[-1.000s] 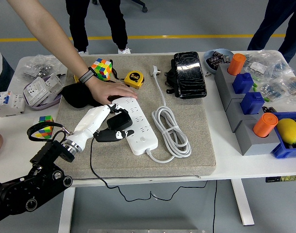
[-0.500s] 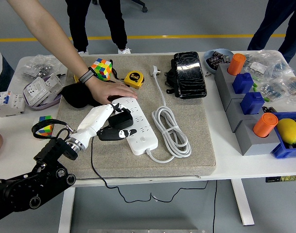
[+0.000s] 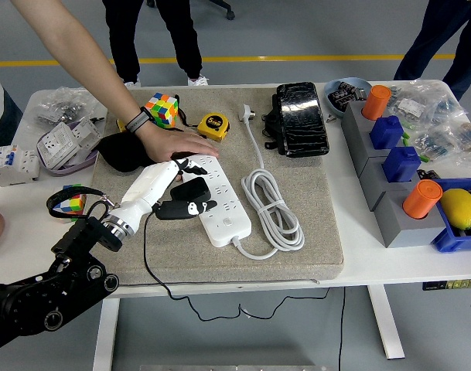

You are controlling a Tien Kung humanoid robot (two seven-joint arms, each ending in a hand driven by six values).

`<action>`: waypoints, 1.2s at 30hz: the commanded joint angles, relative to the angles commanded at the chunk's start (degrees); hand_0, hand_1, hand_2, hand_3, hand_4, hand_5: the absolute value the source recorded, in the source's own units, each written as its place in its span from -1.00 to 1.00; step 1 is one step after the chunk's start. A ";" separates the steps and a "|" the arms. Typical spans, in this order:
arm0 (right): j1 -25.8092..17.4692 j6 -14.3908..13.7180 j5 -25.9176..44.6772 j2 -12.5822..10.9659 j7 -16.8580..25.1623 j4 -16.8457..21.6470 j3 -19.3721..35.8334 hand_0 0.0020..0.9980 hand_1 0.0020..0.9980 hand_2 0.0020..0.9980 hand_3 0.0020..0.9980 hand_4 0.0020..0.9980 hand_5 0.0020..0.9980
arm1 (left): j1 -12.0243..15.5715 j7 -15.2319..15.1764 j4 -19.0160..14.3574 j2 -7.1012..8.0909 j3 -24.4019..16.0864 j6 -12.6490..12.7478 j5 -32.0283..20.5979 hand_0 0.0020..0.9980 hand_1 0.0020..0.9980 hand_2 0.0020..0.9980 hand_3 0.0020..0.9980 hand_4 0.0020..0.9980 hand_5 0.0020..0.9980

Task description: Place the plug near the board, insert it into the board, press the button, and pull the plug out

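**Layout on mat and table**

Power strip (image 3: 217, 199) lies mid-mat (image 3: 297, 255), cable coil (image 3: 271, 210) just right of it. Tape measure (image 3: 212, 124) and cube (image 3: 162, 109) sit at the mat's far-left edge; lemon (image 3: 459, 207) near the table's (image 3: 18, 247) right edge.

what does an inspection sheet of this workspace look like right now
Surface: white table with a grey felt mat on it.
Job's things: white power strip on the mat; black plug adapter over its sockets.
Clutter: multicoloured puzzle cube, yellow tape measure, black pouch, grey block rack with orange and blue pieces, yellow lemon.
Grippers: left hand holds the adapter; right not in view.
Cables: strip's white cord coiled; thin black lead hangs over the near edge.
Surroundings: a person's hand steadies the strip's far end; others stand behind.
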 joint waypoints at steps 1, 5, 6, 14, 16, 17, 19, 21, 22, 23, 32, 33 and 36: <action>0.04 0.00 0.00 -0.01 0.01 0.01 0.02 0.14 0.28 0.22 0.07 0.83 -0.07 | 0.09 0.00 -0.14 0.04 -0.13 0.00 -0.02 0.27 0.38 0.39 0.29 0.89 -0.03; 0.12 0.01 0.00 -0.07 0.00 0.03 -0.09 0.13 0.28 0.22 0.07 0.83 -0.07 | 0.60 0.52 -1.46 0.31 -0.76 -0.13 0.01 0.27 0.38 0.38 0.29 0.89 -0.02; 0.12 0.01 0.01 -0.09 -0.01 0.02 -0.13 0.13 0.28 0.22 0.07 0.83 -0.07 | 0.74 0.81 -1.97 0.42 -0.95 -0.20 0.03 0.27 0.38 0.38 0.29 0.89 -0.02; 0.11 0.03 0.02 -0.25 -0.08 0.00 -0.54 0.14 0.28 0.22 0.07 0.83 -0.07 | 2.30 8.21 -9.48 1.45 -3.86 -3.47 -0.19 -0.16 0.14 0.27 0.31 0.90 -0.03; 0.17 0.02 -0.04 -0.30 -0.10 0.03 -0.55 0.13 0.28 0.22 0.07 0.83 -0.07 | 2.62 10.38 -11.11 1.56 -4.58 -4.67 -0.84 -0.53 -0.25 0.02 0.34 0.90 -0.08; 0.17 0.01 -0.06 -0.30 -0.10 0.03 -0.51 0.13 0.28 0.22 0.07 0.83 -0.07 | 2.82 11.79 -12.03 1.60 -4.93 -5.40 -1.06 -0.53 -0.25 0.02 0.34 0.90 -0.08; 0.12 0.02 -0.08 -0.34 -0.11 0.05 -0.51 0.13 0.28 0.22 0.07 0.83 -0.07 | 3.21 14.58 -14.05 1.73 -5.69 -6.83 -1.24 -0.53 -0.25 0.02 0.34 0.90 -0.08; 0.01 0.03 -0.06 -0.37 -0.14 0.01 -0.53 0.13 0.28 0.22 0.07 0.83 -0.07 | 3.45 17.44 -16.18 1.87 -6.40 -8.48 -1.38 -0.53 -0.25 0.02 0.34 0.90 -0.08; -0.02 0.03 -0.06 -0.38 -0.15 0.01 -0.52 0.13 0.28 0.22 0.07 0.83 -0.07 | 3.49 18.33 -16.85 1.91 -6.59 -9.00 -1.42 -0.70 -0.62 -0.44 0.38 0.89 -0.14; -0.06 0.04 -0.06 -0.38 -0.16 0.00 -0.52 0.13 0.28 0.22 0.07 0.83 -0.07 | 3.51 19.34 -17.56 1.94 -6.79 -9.61 -1.36 -0.70 -0.62 -0.44 0.38 0.89 -0.14; -0.40 0.11 -0.12 -0.21 -0.22 0.03 -0.45 0.13 0.28 0.21 0.07 0.82 -0.07 | 3.78 29.79 -24.16 2.01 -8.70 -18.07 -0.89 -0.80 -0.77 -0.60 0.37 0.79 -0.46; -0.41 0.12 -0.09 -0.21 -0.22 0.01 -0.46 0.13 0.28 0.21 0.07 0.82 -0.07 | 3.77 31.18 -24.73 1.98 -8.88 -19.29 -0.93 -0.80 -0.77 -0.60 0.37 0.79 -0.46; -0.41 0.13 -0.11 -0.17 -0.23 0.00 -0.38 0.13 0.28 0.21 0.07 0.83 -0.07 | 3.65 34.09 -25.97 1.86 -9.13 -22.23 -1.01 -0.86 -0.86 -0.71 0.49 0.63 -0.72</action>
